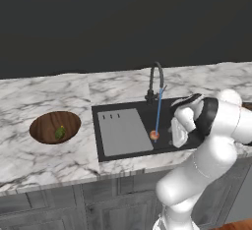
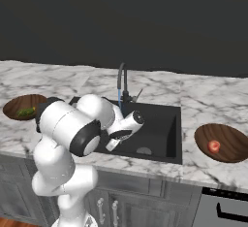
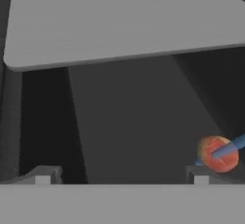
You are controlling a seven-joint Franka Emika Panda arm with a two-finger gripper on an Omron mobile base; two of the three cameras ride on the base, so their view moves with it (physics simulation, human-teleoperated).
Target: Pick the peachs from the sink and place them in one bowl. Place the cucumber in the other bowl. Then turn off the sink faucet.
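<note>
1. Marble desk [image 1: 59,165] runs across the kitchen with dark wall behind, and the black sink [image 1: 128,105] is set into it, its grey drainboard [image 1: 123,131] lying in the left part of the basin.
2. One bowl [image 1: 44,121] sits on the desk at 9 o'clock from the sink and already holds the cucumber [image 1: 60,132], so that part of the job looks done.
3. The other bowl [image 2: 232,141] sits at 3 o'clock from the sink with one peach [image 2: 213,146] inside, which keeps the two kinds of produce apart as the task asks.
4. The second peach [image 3: 218,154] is on the sink floor, right under the faucet [image 1: 156,79], whose blue stream of water [image 1: 158,113] lands on it; the tap is evidently running and is left for last.
5. The gripper [image 3: 122,175] hangs above the basin with its fingers [image 3: 44,174] spread wide and holding nothing.
6. From the hand camera the peach lies at about 3 o'clock of the gap, just past the right finger and not between the two, so the hand probably needs to shift sideways before closing.
7. Judging by this, the step in hand is lining up on the last peach.
</note>
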